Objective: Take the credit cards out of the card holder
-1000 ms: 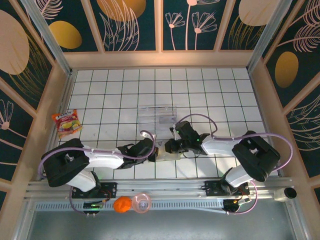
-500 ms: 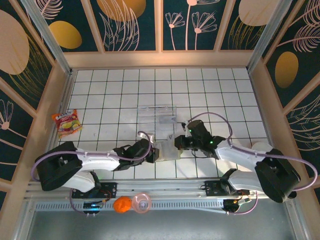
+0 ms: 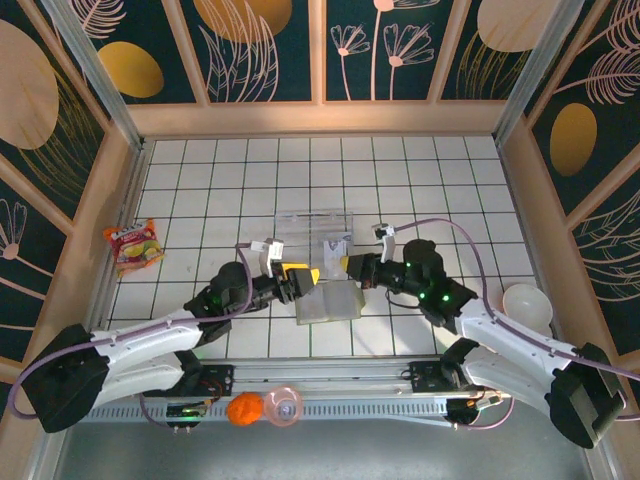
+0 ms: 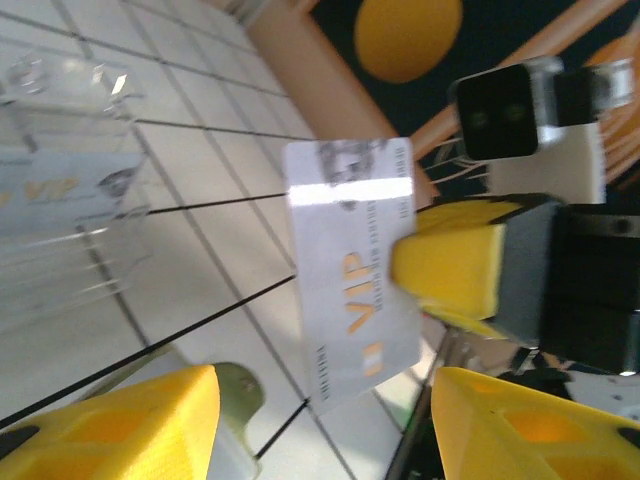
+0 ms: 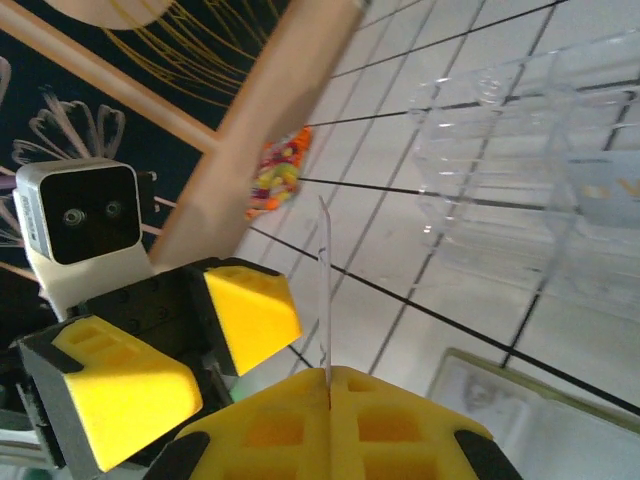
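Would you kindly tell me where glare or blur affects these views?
Left wrist: a white glare band crosses the card, and the left claw is blurred up close. Right wrist: the tray looks soft, with bright highlights on its edges. Top external: evenly lit and sharp.

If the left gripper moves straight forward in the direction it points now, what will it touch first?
Most likely the credit card, pinched by the right gripper directly ahead of the left gripper, whose jaws stand open. Depth is unclear, but nothing seems to lie between them.
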Robot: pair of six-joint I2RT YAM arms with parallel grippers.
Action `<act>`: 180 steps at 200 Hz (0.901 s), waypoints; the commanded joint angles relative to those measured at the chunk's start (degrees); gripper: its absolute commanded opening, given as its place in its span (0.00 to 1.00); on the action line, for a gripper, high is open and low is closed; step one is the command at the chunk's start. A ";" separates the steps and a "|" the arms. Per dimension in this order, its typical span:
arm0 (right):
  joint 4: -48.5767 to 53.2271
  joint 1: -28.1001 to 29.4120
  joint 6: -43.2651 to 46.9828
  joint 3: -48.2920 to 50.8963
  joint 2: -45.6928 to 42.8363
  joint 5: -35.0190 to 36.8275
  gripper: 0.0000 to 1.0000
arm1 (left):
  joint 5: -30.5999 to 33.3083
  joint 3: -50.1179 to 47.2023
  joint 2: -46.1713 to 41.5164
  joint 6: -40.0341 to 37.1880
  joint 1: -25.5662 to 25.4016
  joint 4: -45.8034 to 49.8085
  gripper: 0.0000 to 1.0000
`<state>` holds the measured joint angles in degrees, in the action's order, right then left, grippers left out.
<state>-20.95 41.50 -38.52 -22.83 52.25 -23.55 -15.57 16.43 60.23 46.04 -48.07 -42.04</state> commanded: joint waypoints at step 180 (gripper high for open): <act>3.22 6.00 1.95 -4.22 -0.25 7.50 0.14 | -8.31 2.47 -2.28 -1.20 0.79 -2.89 0.00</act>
<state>-27.33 48.10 -40.03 -24.71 56.40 -22.72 -20.91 13.85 59.33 50.09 -46.52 -52.25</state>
